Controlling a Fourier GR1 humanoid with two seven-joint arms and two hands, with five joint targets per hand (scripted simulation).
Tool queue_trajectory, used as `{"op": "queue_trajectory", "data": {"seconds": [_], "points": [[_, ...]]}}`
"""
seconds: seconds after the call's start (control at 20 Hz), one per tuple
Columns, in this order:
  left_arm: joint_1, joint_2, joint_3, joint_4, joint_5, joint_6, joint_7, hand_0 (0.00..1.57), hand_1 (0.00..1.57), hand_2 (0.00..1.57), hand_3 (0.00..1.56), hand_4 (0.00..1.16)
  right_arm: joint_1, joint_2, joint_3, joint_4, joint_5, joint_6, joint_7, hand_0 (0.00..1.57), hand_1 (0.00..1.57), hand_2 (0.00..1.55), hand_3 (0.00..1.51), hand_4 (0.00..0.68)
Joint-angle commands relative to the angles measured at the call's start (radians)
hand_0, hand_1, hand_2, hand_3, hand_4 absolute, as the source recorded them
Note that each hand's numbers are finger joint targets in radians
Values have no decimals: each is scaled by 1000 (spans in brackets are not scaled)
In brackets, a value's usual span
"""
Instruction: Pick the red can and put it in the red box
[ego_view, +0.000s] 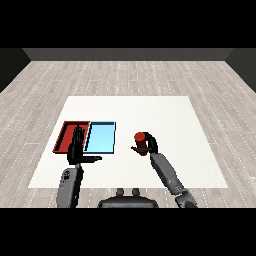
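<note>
In the head view, the red can (140, 137) is being held by the right hand (148, 146), whose fingers are curled round the can's lower part, so that the can's top is showing above them. The can is being kept upright, to the right of the light blue tray (101, 137) and apart from it, near the middle of the white table (165, 115); whether it is being carried just clear of the table or is resting on it cannot be told. The red tray (64, 136) is lying at the far left, touching the blue tray along one side, and part of it is being covered by the left hand (76, 145), which is being held up with fingers straight and thumb out to the side, holding nothing. The step in hand is judged to be the carry to the red tray. For it to be done well, the can is best lifted high enough to pass over both rims of the blue tray, kept upright throughout, and taken fully across before being lowered. The left hand is best drawn aside, since it is standing over the place where the can is to be set down.
</note>
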Motion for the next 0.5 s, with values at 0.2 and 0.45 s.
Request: {"op": "queue_trajectory", "data": {"seconds": [0.2,0.45], "points": [[-81,-27,-49,62,-52,25,4,0,0,0,0,0,97,-43,45,-284,90,-20,89,1418,1418,1432,1372,619],[-27,-17,-80,-37,-59,12,60,0,0,0,0,0,136,-39,33,-390,122,-13,75,1445,1445,1432,1377,630]]}}
